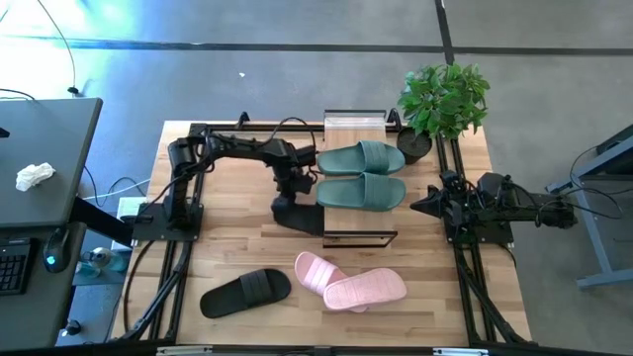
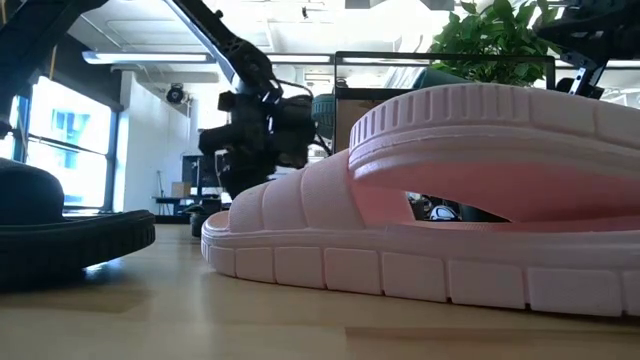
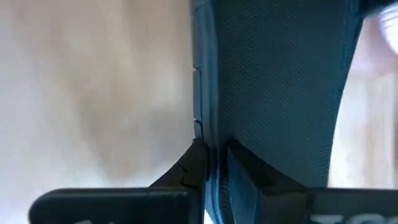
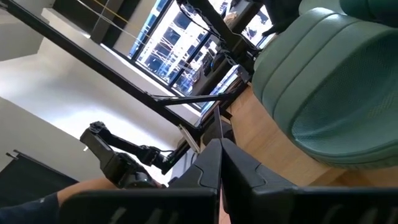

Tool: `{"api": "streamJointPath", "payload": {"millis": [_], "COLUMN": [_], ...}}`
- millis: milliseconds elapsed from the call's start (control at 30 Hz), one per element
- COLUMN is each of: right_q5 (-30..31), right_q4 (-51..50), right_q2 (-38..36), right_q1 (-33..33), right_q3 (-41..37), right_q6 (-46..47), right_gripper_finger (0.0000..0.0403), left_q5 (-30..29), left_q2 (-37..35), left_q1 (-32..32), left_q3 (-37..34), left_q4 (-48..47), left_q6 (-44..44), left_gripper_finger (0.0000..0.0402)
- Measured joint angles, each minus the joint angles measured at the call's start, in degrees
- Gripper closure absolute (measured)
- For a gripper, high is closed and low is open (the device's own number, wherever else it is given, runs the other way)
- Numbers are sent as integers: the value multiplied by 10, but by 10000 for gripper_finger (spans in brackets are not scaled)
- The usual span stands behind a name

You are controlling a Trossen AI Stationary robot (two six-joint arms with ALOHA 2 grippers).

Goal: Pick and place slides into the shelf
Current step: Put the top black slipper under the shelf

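Observation:
Two sage green slides lie side by side on the shelf's top board. One black slide is at the shelf's left side, under my left gripper, which is shut on it. The other black slide lies sole-down on the table near its front edge, with the two pale pink slides to its right, one overlapping the other. My right gripper is shut and waits to the right of the shelf, level with the green slides. My left gripper pinches the black slide between its two fingers, which close on a thin edge beside a broad textured face. The fingers come from above, pointing down, and the slide sits edge-up between them. I cannot tell whether its lower end touches the table.
A potted plant stands at the table's far right corner, next to the shelf. In the low view a pink slide fills the foreground. Bare wood lies between the shelf and the slides at the front. A desk stands off the table's left.

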Motion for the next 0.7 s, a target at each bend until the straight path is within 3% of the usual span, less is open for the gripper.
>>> {"api": "streamJointPath", "payload": {"millis": [700], "right_q5": [-1], "right_q4": [-5], "right_q2": [0], "right_q1": [0], "right_q3": [0], "right_q6": [-18], "right_gripper_finger": [402], "left_q5": [13], "left_q2": [-2], "left_q1": [3], "left_q3": [48], "left_q4": [-10], "left_q6": [-39], "left_gripper_finger": [359]}}
